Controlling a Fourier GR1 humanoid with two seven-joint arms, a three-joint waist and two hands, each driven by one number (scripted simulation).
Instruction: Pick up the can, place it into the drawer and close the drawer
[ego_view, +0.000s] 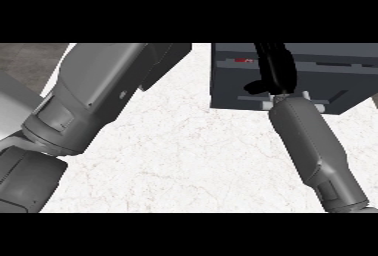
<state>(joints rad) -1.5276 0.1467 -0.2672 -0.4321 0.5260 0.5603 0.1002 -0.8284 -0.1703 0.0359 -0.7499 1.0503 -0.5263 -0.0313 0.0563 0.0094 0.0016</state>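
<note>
A dark grey drawer box (347, 75) stands at the counter's far right, with a pale handle bar (255, 100) along its near front. Inside it a small red patch shows, most likely the can (244, 60), and the rest of it is hidden. My right hand (275, 70) reaches over the drawer with its fingers stretched out straight, just right of the red patch, and its thumb (255, 87) sticks out to the left. Whether it touches the can I cannot tell. My left forearm (96, 95) rises across the left side, and its hand is past the top edge.
White marbled counter (192, 155) fills the middle of the view. A grey strip of floor or wall (26, 62) lies beyond the counter's left edge. The bulky left arm covers much of the left part of the counter.
</note>
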